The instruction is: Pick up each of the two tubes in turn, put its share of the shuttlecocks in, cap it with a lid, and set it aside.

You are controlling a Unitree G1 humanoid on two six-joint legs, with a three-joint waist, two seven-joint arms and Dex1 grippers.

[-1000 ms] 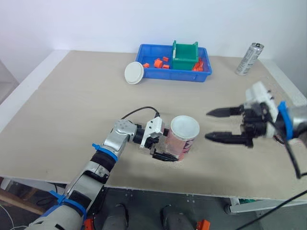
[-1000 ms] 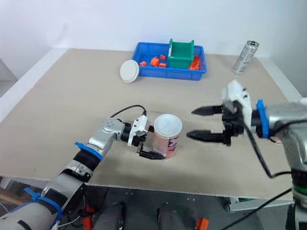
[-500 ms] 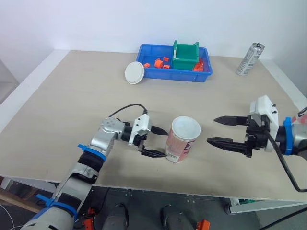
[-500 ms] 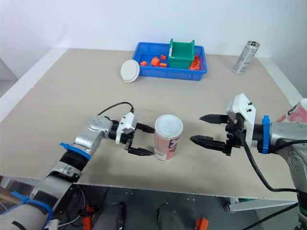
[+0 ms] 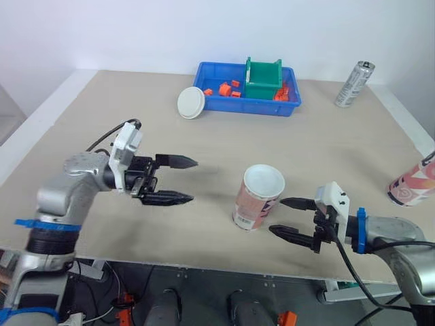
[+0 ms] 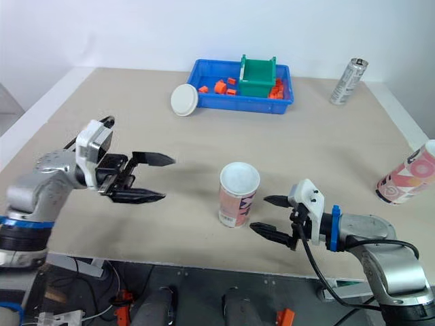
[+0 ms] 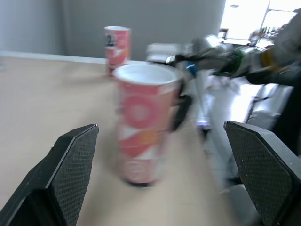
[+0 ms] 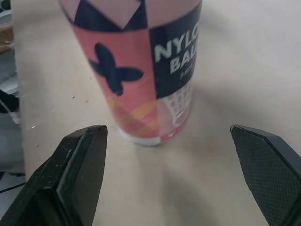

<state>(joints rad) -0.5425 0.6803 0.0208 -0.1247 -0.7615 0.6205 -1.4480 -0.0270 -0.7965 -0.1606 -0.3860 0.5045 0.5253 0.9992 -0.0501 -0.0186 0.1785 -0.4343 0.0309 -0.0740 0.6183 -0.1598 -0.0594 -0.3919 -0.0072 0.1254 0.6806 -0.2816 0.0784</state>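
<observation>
Tube [image 5: 258,197] first: where is it sitting?

It is standing upright near the front middle of the table [image 5: 102,136], free of both tools, and its top is showing white. I cannot tell whether that is a lid or an open mouth.

And the tools?

The right tool [image 5: 276,215] is hovering low, just beside the tube on its right, with its fingers spread wide and pointing at the lower body. The left tool [image 5: 194,180] is hanging well apart on the other side, equally wide and holding nothing.

So the right one is going for the pickup?

That is my reading. I am advising that it slide in level until the tube is sitting squarely between the fingers. Then it should squeeze around mid-height, not at the base, gently enough that the wall is not buckling, and lift straight before carrying.

Anything in the way?

The second tube [image 5: 411,185] is waiting near the right edge, so any set-down there is needing a gap. A spare lid [image 5: 191,102] is lying just beside the blue bin [image 5: 238,106] at the back.
</observation>
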